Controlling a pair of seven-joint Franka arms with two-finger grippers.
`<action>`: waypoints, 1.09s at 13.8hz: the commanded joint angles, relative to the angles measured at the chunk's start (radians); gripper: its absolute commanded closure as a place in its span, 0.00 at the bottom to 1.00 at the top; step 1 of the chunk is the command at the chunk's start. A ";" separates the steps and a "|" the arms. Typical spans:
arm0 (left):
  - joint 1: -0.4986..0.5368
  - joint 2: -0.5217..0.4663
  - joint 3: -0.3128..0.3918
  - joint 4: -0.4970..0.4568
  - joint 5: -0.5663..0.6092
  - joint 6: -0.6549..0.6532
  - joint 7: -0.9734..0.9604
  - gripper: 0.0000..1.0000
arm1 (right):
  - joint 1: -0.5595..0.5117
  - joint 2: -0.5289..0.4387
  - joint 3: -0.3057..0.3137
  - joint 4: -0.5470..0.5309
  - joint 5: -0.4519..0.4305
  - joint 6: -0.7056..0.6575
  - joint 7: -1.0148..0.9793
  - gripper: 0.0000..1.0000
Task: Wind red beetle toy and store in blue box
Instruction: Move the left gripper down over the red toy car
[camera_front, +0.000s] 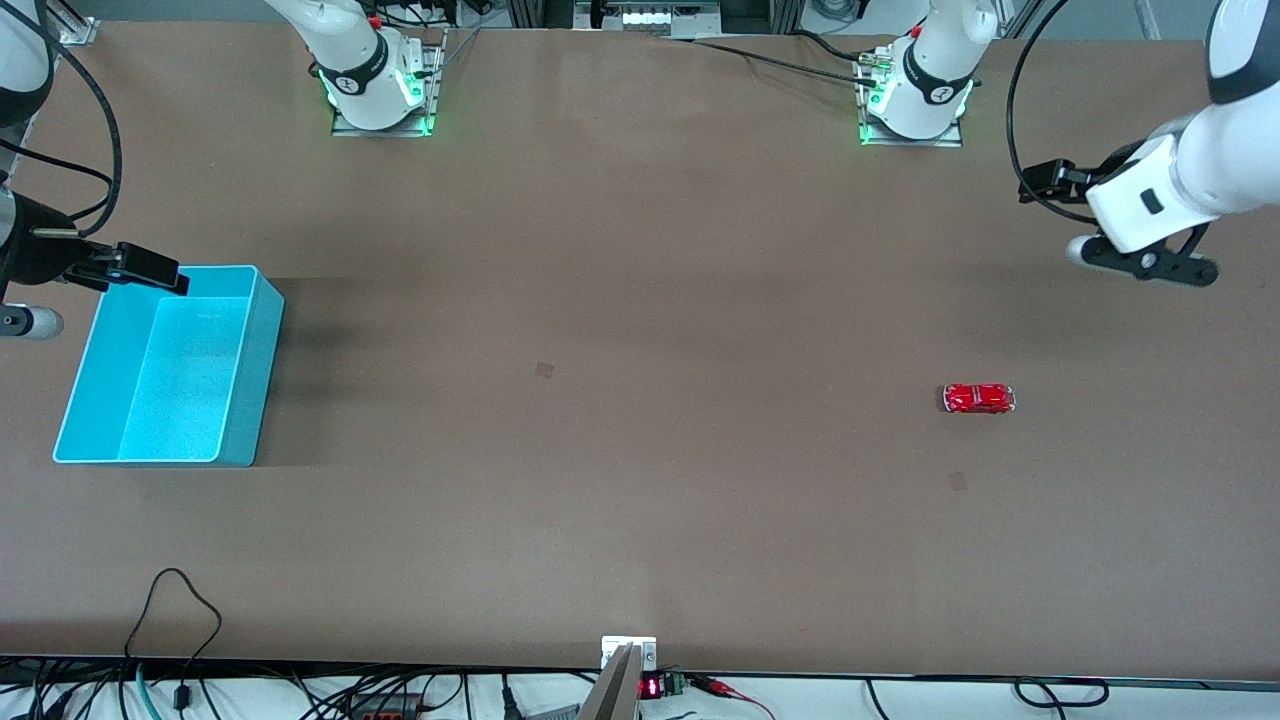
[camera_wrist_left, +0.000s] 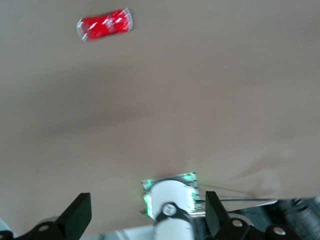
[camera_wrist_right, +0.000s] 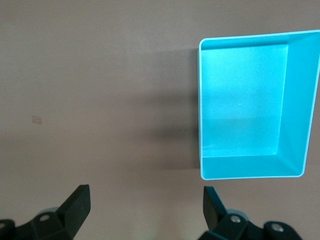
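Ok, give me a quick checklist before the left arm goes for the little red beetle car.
1. Red beetle toy lies free on the table, on its wheels: ok.
2. Left pincer open: ok.
3. Left pincer over the toy: not ok, it is off to one side.
4. Right pincer open: ok.
5. Blue box empty, open top: ok.
6. Toy already wound: cannot tell.

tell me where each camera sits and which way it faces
Front view: high across the table, facing both bases; the red beetle toy lies toward the left arm's end, the blue box toward the right arm's.
Left wrist view: looks down past the open left pincer; shares the toy.
Right wrist view: looks down past the open right pincer; shares the box.
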 joint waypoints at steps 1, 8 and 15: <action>0.016 0.040 -0.003 -0.033 0.039 0.086 0.249 0.00 | -0.002 -0.001 -0.003 0.005 0.022 -0.012 0.002 0.00; 0.089 0.080 -0.001 -0.250 0.102 0.532 0.898 0.00 | -0.004 -0.001 -0.003 0.005 0.022 -0.012 -0.001 0.00; 0.131 0.238 -0.003 -0.367 0.109 0.882 1.227 0.00 | -0.005 -0.003 -0.003 0.005 0.022 -0.012 0.003 0.00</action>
